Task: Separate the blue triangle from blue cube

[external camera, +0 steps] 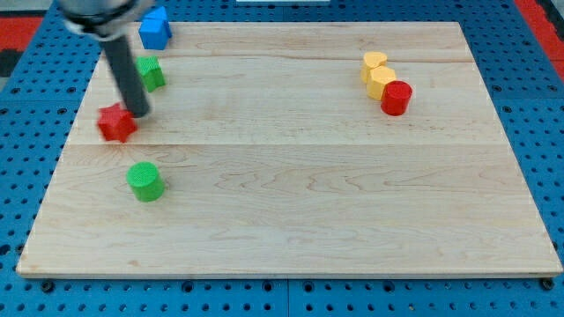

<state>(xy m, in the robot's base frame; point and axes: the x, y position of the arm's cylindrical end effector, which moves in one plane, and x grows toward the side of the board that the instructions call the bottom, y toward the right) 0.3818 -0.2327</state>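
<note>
One blue block (pixel 154 27) sits at the board's top left edge; its shape reads as a cube with a pointed top, and I cannot tell whether it is one block or two pressed together. The dark rod comes down from the top left, and my tip (pixel 140 114) rests just right of a red star block (pixel 115 122), touching or nearly touching it. The tip is well below the blue block. A green block (pixel 151 72) stands between them, partly hidden by the rod.
A green cylinder (pixel 144 180) stands below the red star. At the top right a yellow heart (pixel 374 63), a yellow block (pixel 382 81) and a red cylinder (pixel 397 97) sit in a touching diagonal row. The wooden board (pixel 300 194) lies on a blue perforated table.
</note>
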